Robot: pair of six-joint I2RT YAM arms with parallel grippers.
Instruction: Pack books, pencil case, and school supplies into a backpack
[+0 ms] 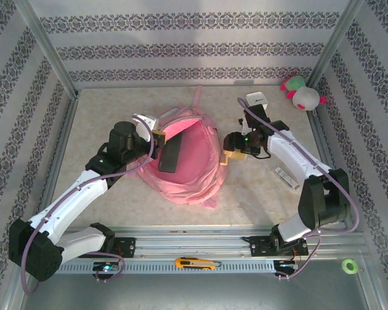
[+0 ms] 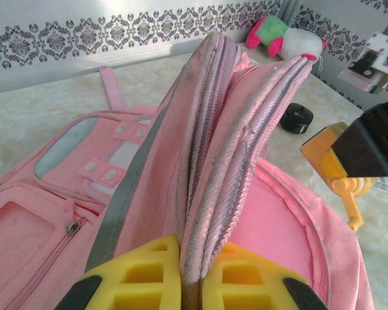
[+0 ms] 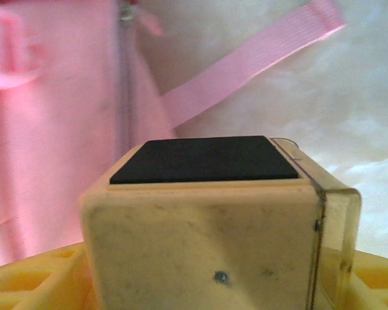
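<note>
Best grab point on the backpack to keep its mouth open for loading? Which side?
On the backpack, probably the raised zip edge of the main opening, taken from the left, where the left gripper pinches it. It is a thin upright fold that fits between the jaws; the body is broad and soft. That leaves the mouth free for the right gripper and its small box.

A plush toy [image 1: 302, 93] lies far right, a green tape roll [image 1: 349, 265] near right.
</note>
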